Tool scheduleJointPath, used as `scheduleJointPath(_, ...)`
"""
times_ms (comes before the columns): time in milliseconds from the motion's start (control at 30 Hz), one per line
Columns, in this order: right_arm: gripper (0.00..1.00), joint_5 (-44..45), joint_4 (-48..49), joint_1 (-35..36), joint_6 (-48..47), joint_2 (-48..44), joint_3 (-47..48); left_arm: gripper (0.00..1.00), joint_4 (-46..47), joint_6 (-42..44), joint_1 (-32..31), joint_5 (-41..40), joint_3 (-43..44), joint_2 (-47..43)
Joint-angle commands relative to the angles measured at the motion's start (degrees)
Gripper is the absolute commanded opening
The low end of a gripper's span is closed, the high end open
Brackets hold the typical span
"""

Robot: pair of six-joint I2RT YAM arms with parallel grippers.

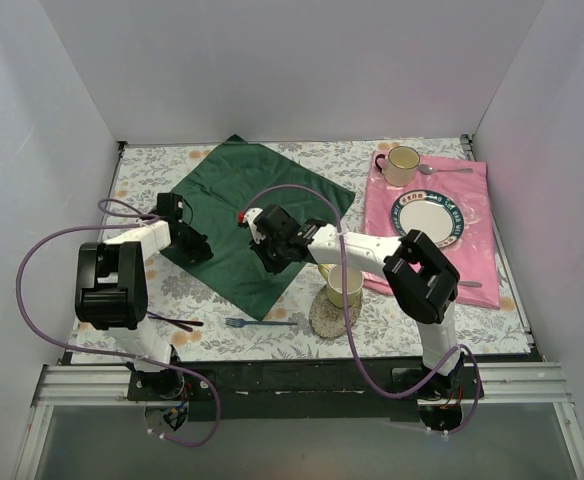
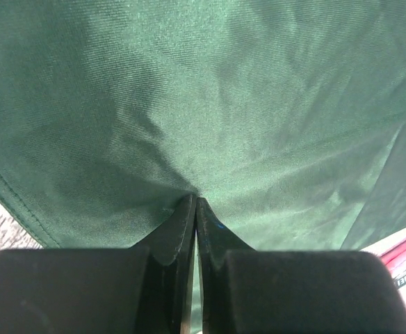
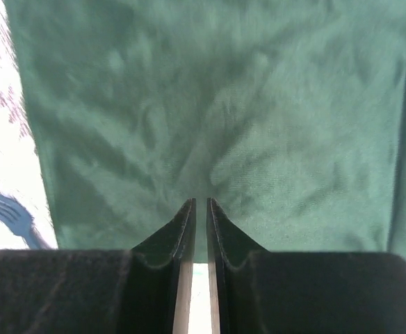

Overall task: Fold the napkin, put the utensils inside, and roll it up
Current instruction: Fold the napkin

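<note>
napkin (image 1: 257,215) 1 | slate-blue fork (image 1: 262,322) 1 | cups (image 1: 403,164) 2 | plate (image 1: 429,215) 1

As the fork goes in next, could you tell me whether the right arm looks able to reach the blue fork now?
Probably yes: the fork lies uncovered on the table just off the napkin's near corner, close to the right gripper.

White arms (image 1: 357,247) with black joints (image 1: 422,275) and looping lilac cables (image 1: 19,275).
</note>
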Motion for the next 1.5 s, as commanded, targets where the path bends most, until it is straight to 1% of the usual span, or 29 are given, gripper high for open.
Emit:
scheduleJointPath(0, 0.19, 1.7, 3.1, 0.6, 1.1, -1.6, -2.7, 0.00, -6.1, -2.3, 0.0, -2.0, -3.8, -3.6)
scheduleJointPath(167, 0.19, 1.6, 3.3, 0.8, 2.3, -1.8, -5.2, 0.00, -6.9, -3.2, 0.0, -0.6, -5.8, -7.6)
scheduleJointPath(267, 0.19, 1.2, 3.4, 0.7, 2.6, -2.3, -6.9, 0.00, -7.1, -2.9, 0.0, -0.2, -5.5, -7.8)
scheduleJointPath(333, 0.19, 1.0, 3.3, 0.7, 3.0, -2.5, -8.0, 0.00, -6.6, -2.9, 0.0, 0.6, -6.6, -8.2)
scheduleJointPath(467, 0.19, 1.0, 3.4, 0.8, 2.8, -3.5, -9.3, 0.00, -6.5, -3.3, 0.0, -0.1, -8.5, -10.4)
scheduleJointPath(633, 0.20, 1.1, 1.2, 0.8, 1.6, -2.6, -7.1, 0.01, -8.2, -1.0, 0.0, -0.8, -5.2, -11.1)
scheduleJointPath(667, 0.20, 1.2, 0.5, 0.8, 1.2, -2.6, -6.2, 0.06, -8.6, -0.6, 0.0, -1.2, -3.3, -11.3)
scheduleJointPath(733, 0.22, 1.9, 0.0, 1.2, -0.5, -2.8, -5.3, 0.20, -8.9, 2.0, 0.0, -1.7, -1.2, -12.2)
scheduleJointPath(767, 0.25, 2.7, -0.6, 1.4, -1.1, -3.0, -3.8, 0.37, -8.9, 3.0, 0.0, -2.2, -0.1, -12.6)
scheduleJointPath(833, 0.31, 3.8, -2.4, 2.0, -3.4, -3.1, -2.1, 0.53, -10.0, 4.3, 0.0, -6.5, 3.8, -13.3)
scheduleJointPath(867, 0.37, 3.8, -3.1, 2.2, -4.1, -3.1, -1.1, 0.59, -10.8, 5.2, 0.0, -7.1, 5.0, -13.5)
scheduleJointPath(900, 0.40, 3.7, -4.3, 2.2, -4.6, -3.1, 0.5, 0.71, -11.5, 5.5, 2.3, -9.8, 7.1, -13.4)
scheduleJointPath(967, 0.46, 1.8, -4.7, 2.3, -4.5, -3.6, 1.4, 0.77, -12.2, 6.0, 5.8, -9.9, 7.8, -13.0)
scheduleJointPath(1033, 0.48, -1.7, -4.5, 2.2, -3.9, -4.3, 1.4, 0.78, -11.3, 6.6, 9.2, -10.7, 6.9, -12.5)
scheduleJointPath(1067, 0.49, -2.9, -4.1, 2.2, -3.8, -5.6, 1.1, 0.77, -10.7, 7.1, 12.8, -11.0, 6.2, -11.9)
scheduleJointPath(1100, 0.49, -3.8, -3.7, 2.3, -3.8, -6.4, 0.6, 0.77, -10.1, 8.5, 14.7, -10.3, 5.5, -11.6)
scheduleJointPath(1133, 0.49, -5.0, -2.4, 2.2, -3.5, -8.5, -1.0, 0.75, -9.2, 9.1, 18.3, -8.2, 4.8, -11.5)
scheduleJointPath(1167, 0.52, -5.5, -1.9, 2.2, -3.5, -9.8, -2.1, 0.75, -8.3, 10.4, 19.5, -8.1, 4.7, -11.4)
scheduleJointPath(1200, 0.53, -5.9, -1.5, 2.2, -3.4, -11.0, -3.0, 0.75, -7.0, 12.9, 20.0, -9.3, 4.6, -10.7)
scheduleJointPath(1233, 0.53, -6.5, -1.1, 1.9, -3.4, -13.6, -5.2, 0.76, -7.4, 14.3, 20.7, -13.8, 5.5, -9.9)
scheduleJointPath(1300, 0.53, -8.3, 0.8, 1.7, -3.1, -16.3, -7.6, 0.76, -8.7, 18.1, 21.7, -17.4, 7.0, -6.2)
scheduleJointPath(1333, 0.53, -8.9, 1.6, 1.2, -2.7, -18.7, -10.3, 0.76, -9.2, 19.0, 22.7, -18.9, 7.4, -5.3)
scheduleJointPath(1367, 0.53, -9.3, 2.9, 0.9, -2.6, -19.9, -11.4, 0.74, -9.6, 19.7, 23.4, -17.6, 8.6, -4.5)
scheduleJointPath(1433, 0.53, -9.3, 3.4, 0.0, -2.8, -22.3, -13.0, 0.67, -6.9, 23.1, 25.4, -15.3, 8.8, -3.6)
scheduleJointPath(1467, 0.52, -9.1, 3.4, -0.4, -3.1, -23.0, -13.9, 0.62, -6.1, 24.0, 26.2, -12.5, 9.7, -2.8)
